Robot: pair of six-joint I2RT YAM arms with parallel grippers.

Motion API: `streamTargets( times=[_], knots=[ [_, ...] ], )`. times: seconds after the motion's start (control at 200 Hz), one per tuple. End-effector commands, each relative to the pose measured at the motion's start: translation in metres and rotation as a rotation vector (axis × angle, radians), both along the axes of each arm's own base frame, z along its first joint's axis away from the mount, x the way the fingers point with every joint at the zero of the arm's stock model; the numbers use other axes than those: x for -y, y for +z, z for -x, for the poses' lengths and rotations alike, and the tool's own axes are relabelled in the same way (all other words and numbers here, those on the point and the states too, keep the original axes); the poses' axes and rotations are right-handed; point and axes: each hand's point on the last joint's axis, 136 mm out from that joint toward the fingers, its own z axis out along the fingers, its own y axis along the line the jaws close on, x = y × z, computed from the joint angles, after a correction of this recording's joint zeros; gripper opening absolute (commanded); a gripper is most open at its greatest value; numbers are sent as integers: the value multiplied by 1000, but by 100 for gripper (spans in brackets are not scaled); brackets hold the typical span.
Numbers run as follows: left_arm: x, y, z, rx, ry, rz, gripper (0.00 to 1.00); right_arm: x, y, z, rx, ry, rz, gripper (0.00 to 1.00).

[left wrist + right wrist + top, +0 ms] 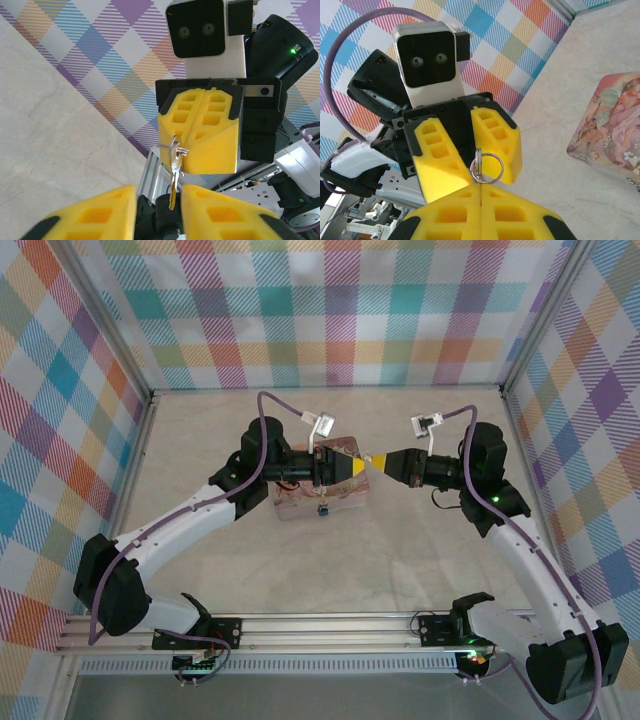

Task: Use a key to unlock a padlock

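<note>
Hanging from the closed tips of the right gripper [481,189], the key [173,167] with its wire ring reaches into the gap between the fingers of the left gripper [158,197]. The right jaws are pressed fully together and pinch the key at its ring end. The left jaws stand partly apart, one on each side of the key blade; whether they touch it I cannot tell. Both grippers meet tip to tip above the right end of a flowered box [300,502] on the pale table [400,570].
</note>
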Motion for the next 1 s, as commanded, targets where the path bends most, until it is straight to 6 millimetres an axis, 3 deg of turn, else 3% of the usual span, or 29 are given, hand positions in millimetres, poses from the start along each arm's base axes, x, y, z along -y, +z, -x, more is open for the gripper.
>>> streamTargets(
  times=[0.0, 0.185, 0.38, 0.545, 0.68, 0.775, 0.995],
  knots=[
    [4, 6, 4, 33, -30, 25, 20, 0, 14, 3, 54, 3, -20, 0],
    [3, 10, 2, 49, -17, 22, 0, 0, 12, 6, 53, 9, -19, 0],
    [0, 11, 4, 68, -12, -7, 0, 4, 0, 7, 36, -6, 12, 0],
    [-6, -7, 4, 36, 7, -148, 0, 12, -21, 3, 3, -45, 76, 0],
    [-12, -25, 10, -22, -20, -274, 0, 18, -46, -1, -39, -88, 146, 17],
    [-16, -41, 16, -69, -55, -362, 0, 27, -67, -4, -75, -139, 235, 34],
    [-21, -60, 24, -119, -114, -456, 0, 35, -75, -2, -58, -176, 278, 40]
  ],
)
